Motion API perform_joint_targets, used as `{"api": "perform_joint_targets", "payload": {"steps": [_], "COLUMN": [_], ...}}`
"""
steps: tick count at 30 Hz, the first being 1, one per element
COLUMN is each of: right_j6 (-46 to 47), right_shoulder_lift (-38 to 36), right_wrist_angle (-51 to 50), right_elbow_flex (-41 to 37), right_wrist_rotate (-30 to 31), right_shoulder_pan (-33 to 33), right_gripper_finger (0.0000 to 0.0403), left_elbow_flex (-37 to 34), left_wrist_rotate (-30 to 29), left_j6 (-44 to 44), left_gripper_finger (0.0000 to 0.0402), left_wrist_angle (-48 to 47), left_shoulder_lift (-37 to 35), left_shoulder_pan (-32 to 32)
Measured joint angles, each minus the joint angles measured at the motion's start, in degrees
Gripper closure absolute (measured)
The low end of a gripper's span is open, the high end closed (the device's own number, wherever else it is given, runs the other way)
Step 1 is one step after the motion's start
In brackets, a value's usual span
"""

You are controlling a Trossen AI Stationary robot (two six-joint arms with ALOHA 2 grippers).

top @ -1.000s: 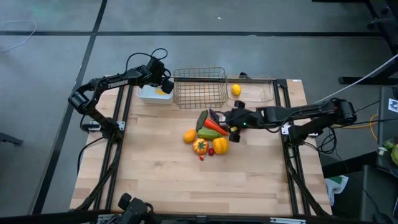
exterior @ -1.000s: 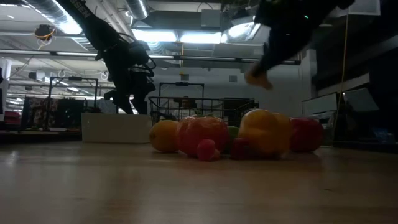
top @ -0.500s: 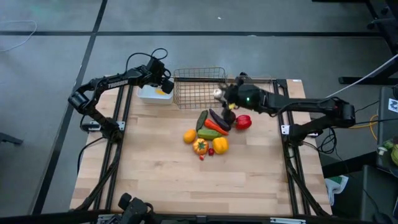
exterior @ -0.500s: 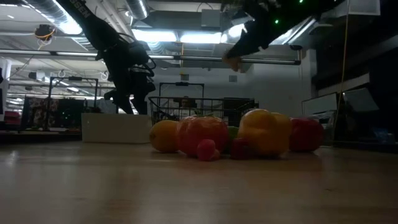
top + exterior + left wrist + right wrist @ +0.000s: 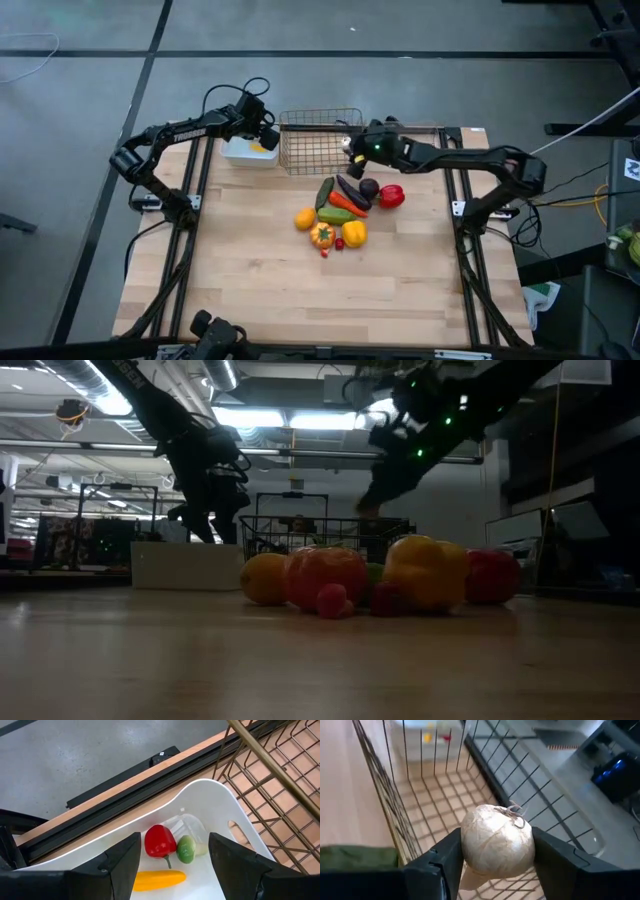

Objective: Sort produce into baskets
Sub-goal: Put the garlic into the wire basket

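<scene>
My right gripper (image 5: 349, 146) is shut on a pale round onion (image 5: 497, 840) above the right end of the grey wire-mesh basket (image 5: 318, 140). My left gripper (image 5: 172, 865) is open and empty over the white tray (image 5: 210, 787), which holds a red pepper (image 5: 160, 841), a small green piece (image 5: 186, 849) and a yellow piece (image 5: 157, 879). The remaining produce lies in a pile (image 5: 343, 212) on the table: cucumber, eggplant, carrot, red pepper, purple onion, orange, yellow pepper and tiny red pieces. The clear bin (image 5: 428, 143) lies right of the basket, partly under my right arm. My right gripper pinches the pale onion by its two opposite sides (image 5: 468, 845) between the two fingers. The fingers slant down from the table's right. The onion is lifted clear, above the wire basket's floor (image 5: 445, 805), with its dry root tuft (image 5: 514, 811) showing on top.
The three containers stand in a row along the far edge. The wire basket's rim (image 5: 320, 522) rises above the table behind the pile. Bare wood lies in front of the pile toward the near edge (image 5: 320, 300). Metal frame rails (image 5: 195, 190) run along both table sides.
My right gripper has moved from above the produce pile with the pale onion and gone toward the far edge and left. It now hangs over the wire basket's right end, lower than half a second ago. The red pepper and purple onion now show where it was.
</scene>
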Motion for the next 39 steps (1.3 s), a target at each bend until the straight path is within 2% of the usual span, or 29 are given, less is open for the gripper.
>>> {"api": "perform_joint_targets", "payload": {"steps": [10, 32, 35, 39], "right_j6": [0.21, 0.07, 0.20, 0.76], "right_shoulder_lift": [5.47, 5.65, 5.65, 5.63], "right_wrist_angle": [0.68, 1.70, 1.66, 1.80], "right_elbow_flex": [0.11, 0.07, 0.07, 0.07], "right_wrist_rotate": [0.89, 2.97, 3.09, 5.56], "right_shoulder_pan": [0.07, 0.09, 0.09, 0.13], "right_gripper_finger": [0.0200, 0.0199, 0.0183, 0.0142], "left_elbow_flex": [0.00, -0.02, -0.02, -0.02], "left_wrist_rotate": [0.00, -0.01, -0.01, -0.01], "left_j6": [-0.03, -0.14, -0.14, -0.14], "left_gripper_finger": [0.0172, 0.0172, 0.0172, 0.0172], "left_wrist_angle": [-0.01, -0.01, -0.02, -0.02], "left_shoulder_lift": [0.00, 0.00, 0.02, 0.02], "left_shoulder_pan": [0.00, 0.00, 0.00, -0.02]}}
